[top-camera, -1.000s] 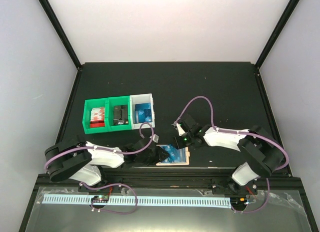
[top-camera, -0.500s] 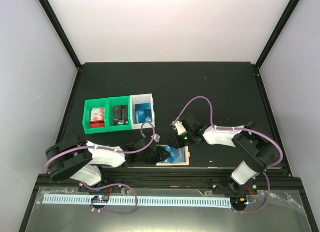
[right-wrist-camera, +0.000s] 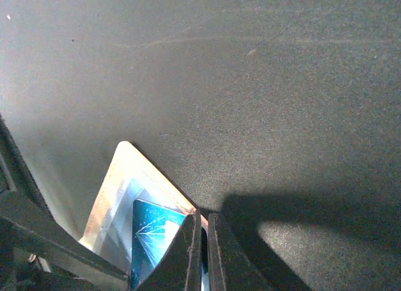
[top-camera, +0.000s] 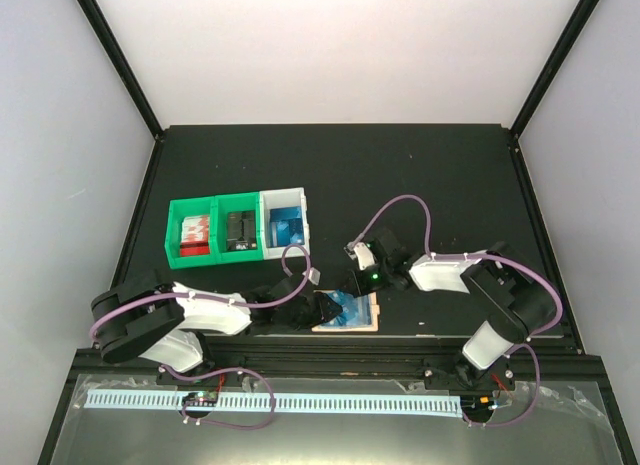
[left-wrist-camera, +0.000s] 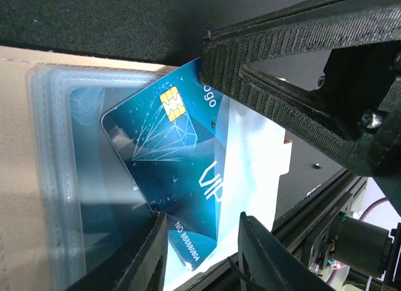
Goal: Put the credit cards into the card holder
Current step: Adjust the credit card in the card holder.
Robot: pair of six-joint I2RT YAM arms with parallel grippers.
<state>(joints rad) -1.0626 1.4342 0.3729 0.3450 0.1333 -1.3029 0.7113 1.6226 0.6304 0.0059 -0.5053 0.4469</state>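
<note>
Though the overhead view blurs it, wrist views show the right tool (right-wrist-camera: 202,217) pinching the credit card (left-wrist-camera: 178,172) by its edge, slanted into the card holder (left-wrist-camera: 22,147) on the near tabletop (right-wrist-camera: 250,84); left tool (left-wrist-camera: 202,234) released.

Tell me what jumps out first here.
A bright blue credit card lies tilted, partly under the clear sleeve of the tan card holder at the table's near edge. The right gripper pinches one corner; the left gripper, open, flanks the opposite end. Behind left sit green bins and a white bin.
</note>
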